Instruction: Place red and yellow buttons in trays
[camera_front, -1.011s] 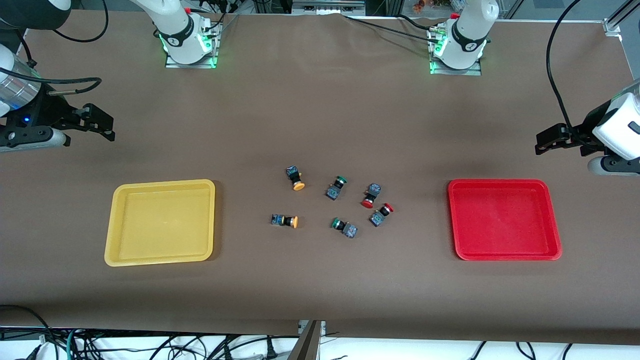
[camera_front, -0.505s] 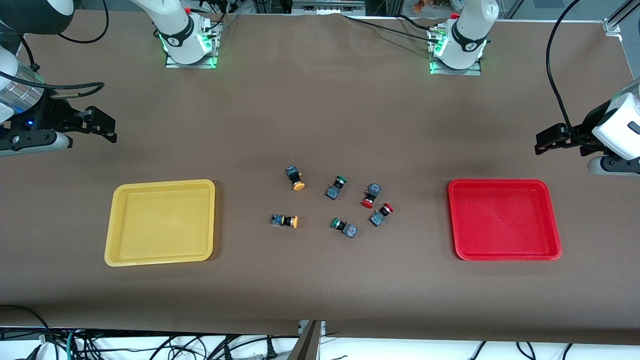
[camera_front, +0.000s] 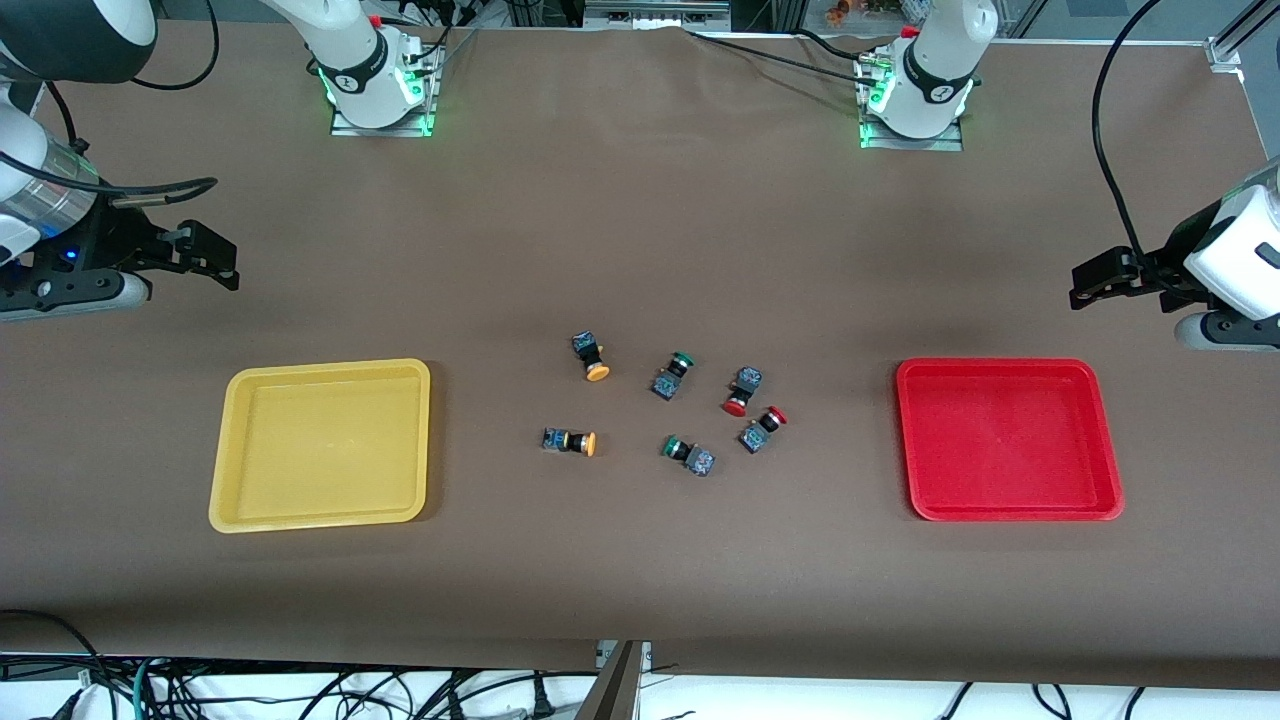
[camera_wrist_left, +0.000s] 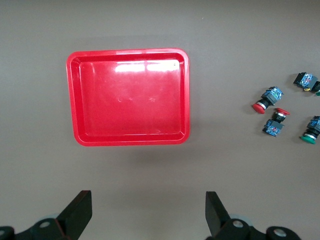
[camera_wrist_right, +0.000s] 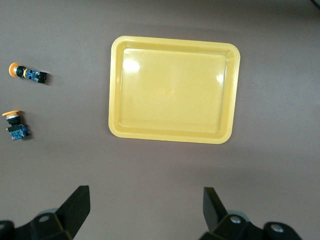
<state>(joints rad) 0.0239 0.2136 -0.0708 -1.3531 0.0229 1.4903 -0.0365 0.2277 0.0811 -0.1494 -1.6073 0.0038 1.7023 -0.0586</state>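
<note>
Two yellow buttons and two red buttons lie on the table's middle, between the empty yellow tray and the empty red tray. My right gripper hangs open and empty above the table, by the yellow tray; its wrist view shows both yellow buttons. My left gripper hangs open and empty by the red tray; its wrist view shows both red buttons.
Two green-capped buttons lie among the red and yellow ones. The arm bases stand at the table's edge farthest from the front camera. Brown table shows around both trays.
My right gripper has come down slightly. The left arm, buttons and trays have not moved.
</note>
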